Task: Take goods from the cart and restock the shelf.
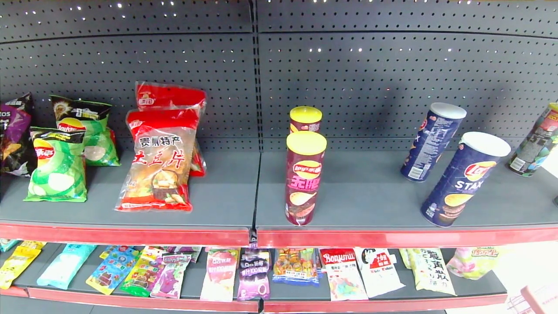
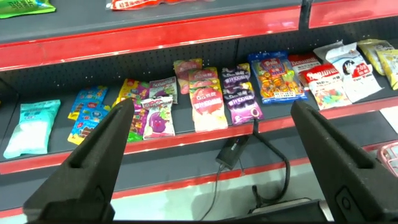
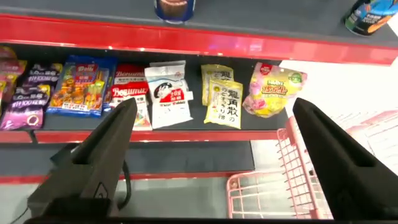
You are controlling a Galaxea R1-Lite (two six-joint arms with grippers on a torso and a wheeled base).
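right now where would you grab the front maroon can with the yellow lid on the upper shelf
Likely mid-body on the front maroon can, coming level from the shelf's open front, one finger each side. It stands upright near the red front lip, both sides are free, and a second can stands behind it, so avoid pushing it back.

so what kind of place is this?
Looks like a small shop aisle, or a mock-up of one: a pegboard-backed shelf with red edges, stocked with chip cans and chip bags, rows of snack packets one level down, and a pink wire cart nearby.
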